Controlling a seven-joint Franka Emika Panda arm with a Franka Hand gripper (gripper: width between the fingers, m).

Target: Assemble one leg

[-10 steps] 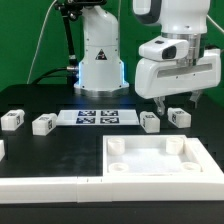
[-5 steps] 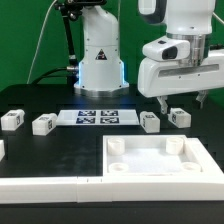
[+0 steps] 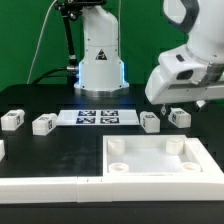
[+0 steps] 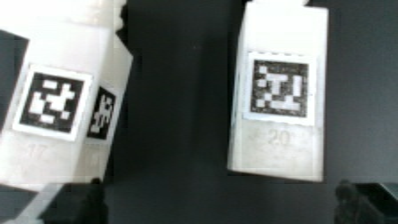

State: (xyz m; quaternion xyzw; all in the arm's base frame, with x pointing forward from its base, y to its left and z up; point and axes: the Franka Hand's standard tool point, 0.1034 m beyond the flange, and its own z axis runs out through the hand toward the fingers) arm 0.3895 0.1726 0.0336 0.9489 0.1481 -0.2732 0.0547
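Five small white legs with marker tags lie on the black table: three at the exterior view's left (image 3: 12, 119) (image 3: 43, 124) and two at its right (image 3: 150, 122) (image 3: 179, 117). My gripper (image 3: 183, 100) hangs tilted just above the right pair. In the wrist view those two legs lie side by side, one (image 4: 71, 95) with two tag faces showing and the other (image 4: 281, 90) with one. The gripper (image 4: 217, 205) is open and empty. Its dark fingertips (image 4: 71, 205) sit at the picture's edge, wide apart, touching neither leg.
The large white square tray-like piece (image 3: 160, 158) with round corner sockets lies in front of the right legs. The marker board (image 3: 98, 118) lies mid-table before the robot base (image 3: 98, 60). A white rail (image 3: 40, 185) runs along the front left.
The hand has tilted and swung toward the exterior view's right above the two right legs. The legs and the tray piece have not moved.
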